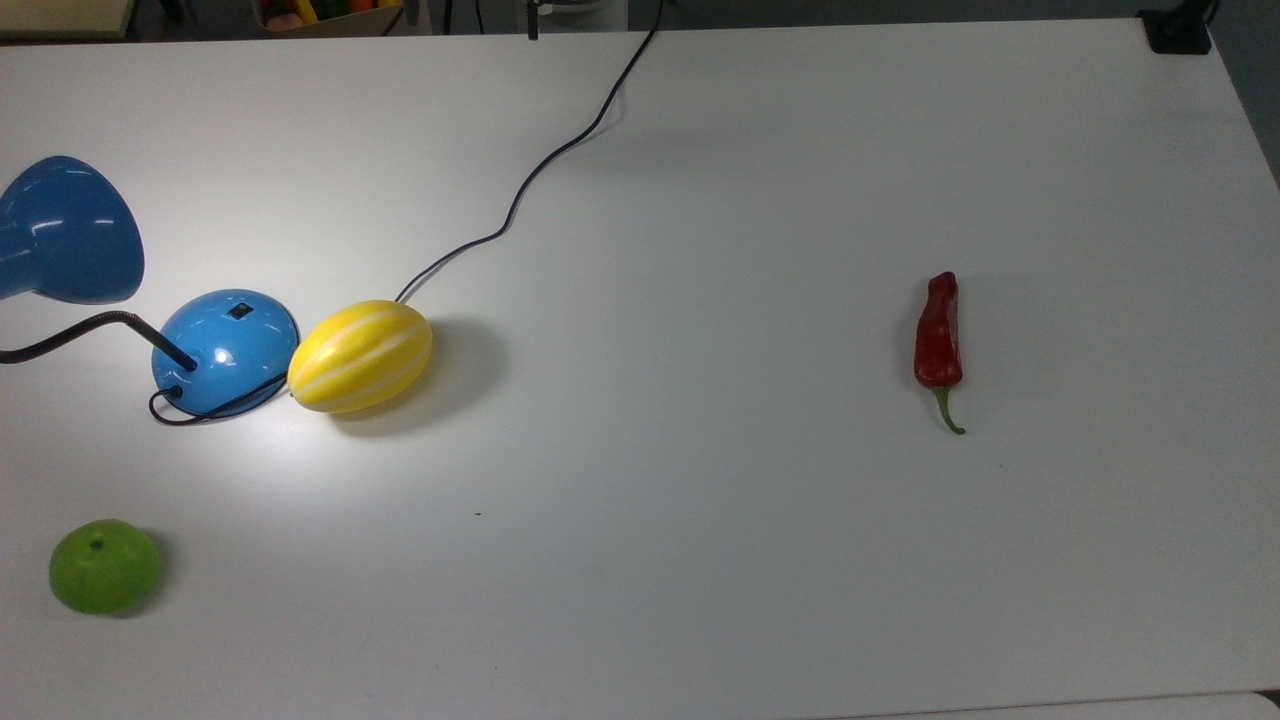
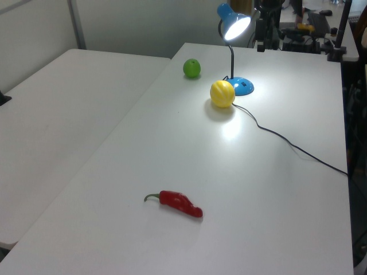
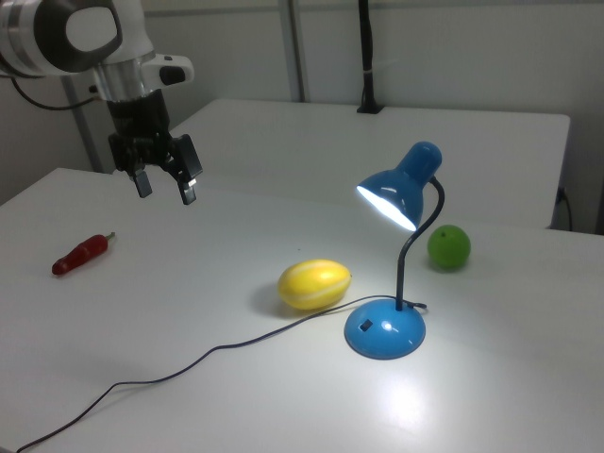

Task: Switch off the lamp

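The blue lamp is lit and throws a bright patch on the white table [image 1: 700, 500]. Its dome base [image 1: 225, 350] stands at the top view's left and carries a small black switch [image 1: 239, 311]. A black neck rises to the cone shade [image 1: 65, 230]. In the right view the base [image 3: 385, 330], the switch [image 3: 365, 327] and the glowing shade [image 3: 396, 193] all show. My gripper [image 3: 167, 195] hangs open and empty above the table. It is well off to the right view's left of the lamp and touches nothing.
A yellow striped melon [image 1: 360, 355] lies right against the lamp base. The black cord [image 1: 520, 195] runs from behind it to the table's far edge. A green apple [image 1: 104, 565] sits near the front left corner. A red chilli [image 1: 938, 335] lies far right.
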You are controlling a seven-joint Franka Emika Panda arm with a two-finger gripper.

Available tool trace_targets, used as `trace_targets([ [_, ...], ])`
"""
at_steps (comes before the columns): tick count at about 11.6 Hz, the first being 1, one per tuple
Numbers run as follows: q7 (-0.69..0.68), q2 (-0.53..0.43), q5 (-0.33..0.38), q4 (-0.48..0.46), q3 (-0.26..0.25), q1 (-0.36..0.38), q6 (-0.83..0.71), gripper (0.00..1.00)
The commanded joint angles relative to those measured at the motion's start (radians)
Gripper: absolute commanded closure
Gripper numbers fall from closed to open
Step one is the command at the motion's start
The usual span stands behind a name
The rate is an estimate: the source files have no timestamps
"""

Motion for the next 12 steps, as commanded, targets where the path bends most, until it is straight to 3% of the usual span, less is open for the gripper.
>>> trace_targets([
  [1,-0.02,-0.017,0.0,-0.008,0.0,0.004,-0.028,0.05],
  [2,-0.02,-0.016,0.0,-0.008,0.0,0.006,-0.028,0.14],
  [3,-0.021,-0.014,0.003,-0.008,0.0,0.006,-0.027,0.5],
  [4,-0.021,-0.014,0.009,-0.008,0.0,0.004,-0.025,0.92],
  [5,-0.021,-0.014,0.011,-0.008,-0.002,0.006,-0.025,1.0],
  [12,-0.022,-0.01,0.014,-0.011,0.0,0.003,-0.019,1.0],
])
